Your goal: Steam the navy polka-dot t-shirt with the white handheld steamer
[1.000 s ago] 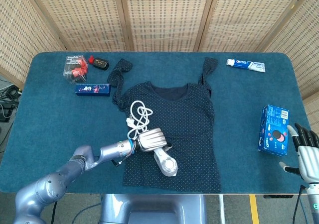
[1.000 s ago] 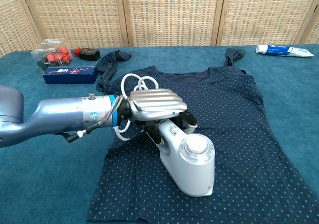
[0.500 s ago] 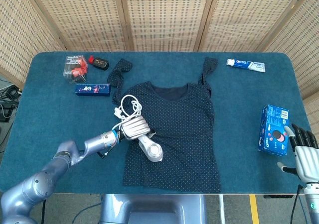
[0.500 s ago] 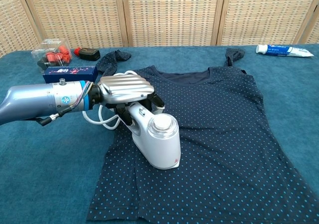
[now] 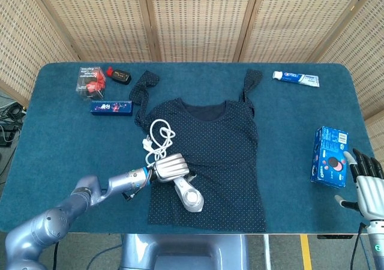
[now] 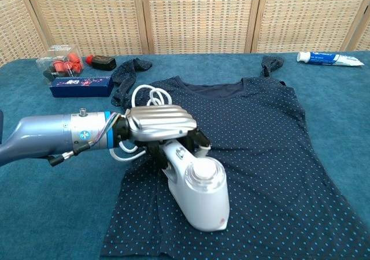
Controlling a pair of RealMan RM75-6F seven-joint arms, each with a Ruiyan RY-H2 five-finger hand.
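Left hand (image 6: pixel 159 121) is wrapped around the steamer (image 6: pixel 196 185), its head over the shirt (image 5: pixel 210 156) at about seven o'clock from the shirt's middle. Steaming looks under way; next, sweep toward untreated cloth at three o'clock. Right hand (image 5: pixel 367 186) idles open-fingered, holding nothing.

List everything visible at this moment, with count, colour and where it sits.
t-shirt: 1, navy with pale dots, flat at table centre
steamer: 1, white, on the shirt's lower left
cord: 1, white, coiled on the shirt's left side
toothpaste tube: 1, white and blue, far right
blue box: 1, right edge
long box: 1, dark blue, far left
clear case: 1, red items inside, far left
small black item: 1, beside the case
table: 1, teal cover
left hand: grips the steamer
right hand: near right corner, holds nothing
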